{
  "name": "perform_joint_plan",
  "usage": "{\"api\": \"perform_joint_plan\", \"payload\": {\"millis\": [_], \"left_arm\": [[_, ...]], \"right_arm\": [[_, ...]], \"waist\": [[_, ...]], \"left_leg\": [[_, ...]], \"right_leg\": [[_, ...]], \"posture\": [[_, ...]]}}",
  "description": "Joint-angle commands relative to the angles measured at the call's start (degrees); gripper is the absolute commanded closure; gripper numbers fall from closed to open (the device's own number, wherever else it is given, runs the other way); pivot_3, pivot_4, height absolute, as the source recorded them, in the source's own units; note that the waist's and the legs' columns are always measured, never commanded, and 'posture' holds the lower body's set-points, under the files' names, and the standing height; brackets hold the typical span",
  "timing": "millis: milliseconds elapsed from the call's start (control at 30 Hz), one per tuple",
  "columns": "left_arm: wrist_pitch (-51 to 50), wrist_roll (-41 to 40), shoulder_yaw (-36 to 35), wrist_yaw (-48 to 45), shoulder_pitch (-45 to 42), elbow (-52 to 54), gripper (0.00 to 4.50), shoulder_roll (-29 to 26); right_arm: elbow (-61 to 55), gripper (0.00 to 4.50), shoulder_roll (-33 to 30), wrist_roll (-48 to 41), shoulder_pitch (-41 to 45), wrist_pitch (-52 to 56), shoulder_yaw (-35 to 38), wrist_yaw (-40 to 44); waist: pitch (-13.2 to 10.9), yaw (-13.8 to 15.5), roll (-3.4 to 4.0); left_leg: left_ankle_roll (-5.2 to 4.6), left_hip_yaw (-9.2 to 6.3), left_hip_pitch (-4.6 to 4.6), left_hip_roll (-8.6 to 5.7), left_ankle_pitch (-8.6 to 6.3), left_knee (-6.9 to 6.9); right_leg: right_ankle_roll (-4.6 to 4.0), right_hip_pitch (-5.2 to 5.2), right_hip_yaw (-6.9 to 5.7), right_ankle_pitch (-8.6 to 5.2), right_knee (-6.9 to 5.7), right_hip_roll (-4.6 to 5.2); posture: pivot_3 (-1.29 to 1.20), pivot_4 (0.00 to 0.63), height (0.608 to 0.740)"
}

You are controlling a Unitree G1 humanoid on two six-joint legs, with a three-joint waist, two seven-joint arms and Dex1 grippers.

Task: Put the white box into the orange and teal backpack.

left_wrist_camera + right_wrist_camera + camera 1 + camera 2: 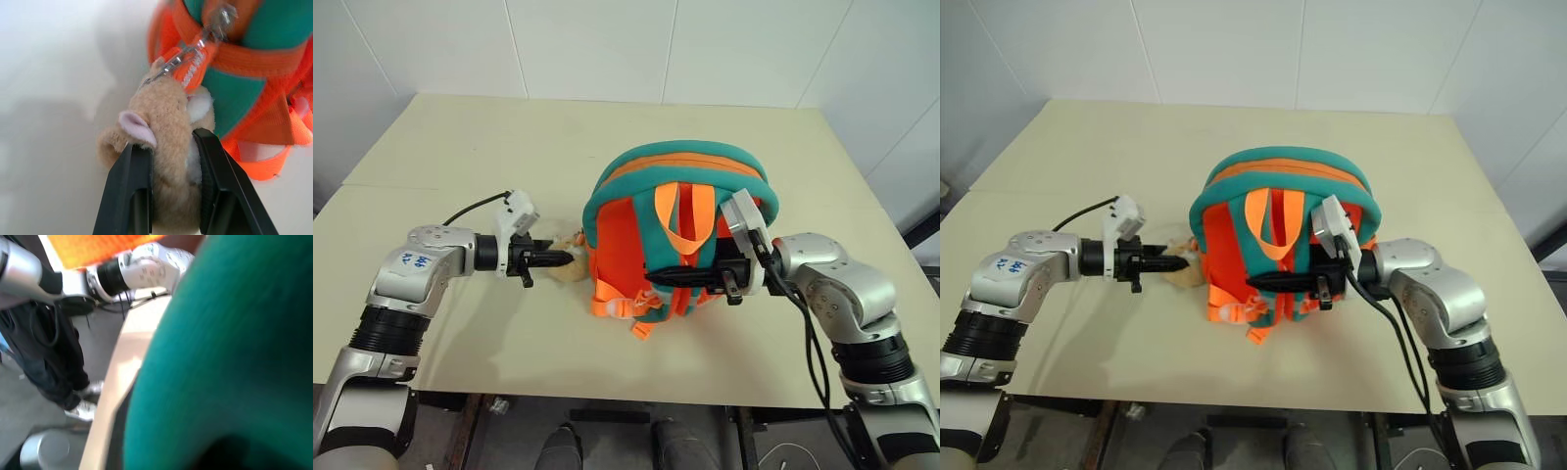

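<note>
At lower left of the head view, the left gripper [570, 257] is clamped on the beige plush charm [166, 147], which hangs by a metal clip from the backpack [680, 176]. At lower centre-right, the right gripper [656, 277] reaches level across the orange straps; whether its fingers are parted or pinching anything I cannot tell. The backpack sits mid-frame on the table [460, 137], straps toward the camera. It looks soft and light, likely to slump, so its teal padded rim seems the firmest hold. The white box is probably stiff and smooth.
</note>
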State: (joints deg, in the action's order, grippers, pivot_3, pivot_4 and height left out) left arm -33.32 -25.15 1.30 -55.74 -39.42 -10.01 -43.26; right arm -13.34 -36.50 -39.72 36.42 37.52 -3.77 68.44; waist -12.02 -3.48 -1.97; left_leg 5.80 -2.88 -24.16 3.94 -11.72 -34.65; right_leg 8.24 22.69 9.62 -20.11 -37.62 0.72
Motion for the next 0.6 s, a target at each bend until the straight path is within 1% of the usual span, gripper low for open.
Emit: {"api": "perform_joint_plan", "payload": {"millis": [33, 67, 100, 200, 233, 267, 333, 367, 467, 567, 600], "left_arm": [[5.49, -1.36, -6.71, 2.54, -0.15, 0.04, 3.81, 2.20], [7.14, -2.92, -9.71, 4.54, -0.01, 0.29, 3.81, 4.46], [8.51, -3.32, -11.22, 5.17, 0.02, 0.28, 3.81, 5.48], [4.98, -1.60, -9.91, 3.85, 0.62, 1.00, 3.81, 3.28], [3.87, -1.91, -9.92, 3.46, 1.19, 1.76, 3.46, 2.65], [3.34, -2.31, -10.12, 3.31, 1.58, 2.29, 3.07, 2.40], [2.76, -2.54, -10.13, 3.09, 1.91, 2.96, 2.48, 2.11], [2.31, -2.69, -10.55, 2.61, 2.41, 3.34, 2.08, 1.23], [0.70, -2.71, -11.92, 0.84, 3.85, 3.75, 1.12, -2.74], [0.58, -3.37, -13.41, -0.37, 4.37, 3.68, 0.16, -4.82], [0.58, -3.45, -13.88, -0.83, 4.43, 3.51, 0.03, -5.42]], "right_arm": [[-2.23, 2.23, -2.27, -1.48, 0.11, 0.56, 2.91, 0.20], [-2.42, 1.93, -2.83, -1.61, -0.08, 0.72, 3.26, 0.15], [-2.63, 1.54, -3.26, -1.73, -0.29, 0.86, 3.59, 0.06], [-3.72, 0.55, -4.57, -2.41, -1.03, 1.85, 4.88, -0.62], [-4.30, 0.14, -5.25, -2.68, -1.34, 2.36, 5.45, -1.01], [-4.69, 0.00, -5.72, -2.88, -1.54, 2.70, 5.81, -1.31], [-5.06, 0.00, -6.24, -3.18, -1.79, 3.01, 6.18, -1.60], [-5.63, 0.00, -7.36, -3.58, -2.06, 3.67, 6.93, -1.72], [-7.20, 0.00, -12.63, -4.04, -3.57, 5.41, 9.96, -1.31], [-7.02, 0.00, -17.32, -3.22, -5.79, 5.41, 12.35, -0.52], [-6.62, 0.00, -18.71, -2.68, -6.69, 4.96, 13.10, -0.12]], "waist": [[0.00, 0.27, 0.00], [0.00, 0.32, 0.00], [0.00, 0.40, 0.00], [0.00, 0.25, -0.01], [0.00, 0.14, -0.01], [0.00, 0.11, 0.00], [0.00, 0.16, -0.01], [-0.01, 0.24, -0.01], [-0.01, 0.21, -0.01], [-0.01, 0.31, 0.00], [-0.01, 0.38, -0.01]], "left_leg": [[0.00, 0.00, 0.00, 0.00, 0.00, -0.01], [0.00, 0.01, -0.01, 0.00, 0.00, -0.01], [0.00, 0.01, -0.01, 0.00, 0.00, -0.01], [0.00, 0.00, -0.02, 0.00, 0.00, -0.01], [-0.01, 0.00, -0.02, 0.00, -0.01, 0.00], [-0.01, 0.01, -0.01, 0.00, -0.01, 0.01], [-0.01, 0.01, -0.01, 0.00, -0.01, 0.03], [-0.01, 0.01, -0.01, 0.00, -0.01, 0.02], [-0.01, 0.01, -0.03, 0.00, -0.01, 0.00], [-0.02, 0.01, -0.02, 0.00, -0.02, 0.08], [-0.02, 0.02, -0.01, 0.00, -0.02, 0.09]], "right_leg": [[0.00, 0.00, 0.00, 0.00, 0.01, 0.00], [0.00, 0.00, 0.01, 0.00, 0.01, 0.00], [0.01, -0.01, 0.01, 0.01, 0.02, 0.01], [0.02, -0.01, 0.00, 0.01, 0.01, 0.01], [0.02, -0.01, 0.01, 0.01, 0.01, 0.01], [0.02, 0.00, 0.01, 0.01, 0.01, 0.01], [0.01, 0.00, 0.01, 0.00, 0.02, 0.01], [0.01, 0.00, 0.01, 0.01, 0.02, 0.01], [0.01, 0.00, 0.01, 0.00, 0.03, 0.01], [-0.01, 0.01, 0.00, -0.01, 0.09, 0.01], [-0.01, 0.00, 0.01, -0.01, 0.10, 0.01]], "posture": [[0.00, 0.150, 0.740], [0.00, 0.150, 0.740], [0.00, 0.150, 0.740], [0.00, 0.150, 0.740], [0.00, 0.150, 0.740], [0.00, 0.150, 0.740], [0.00, 0.150, 0.740], [0.00, 0.150, 0.740], [0.00, 0.150, 0.740], [0.00, 0.150, 0.740], [0.00, 0.150, 0.740]]}}
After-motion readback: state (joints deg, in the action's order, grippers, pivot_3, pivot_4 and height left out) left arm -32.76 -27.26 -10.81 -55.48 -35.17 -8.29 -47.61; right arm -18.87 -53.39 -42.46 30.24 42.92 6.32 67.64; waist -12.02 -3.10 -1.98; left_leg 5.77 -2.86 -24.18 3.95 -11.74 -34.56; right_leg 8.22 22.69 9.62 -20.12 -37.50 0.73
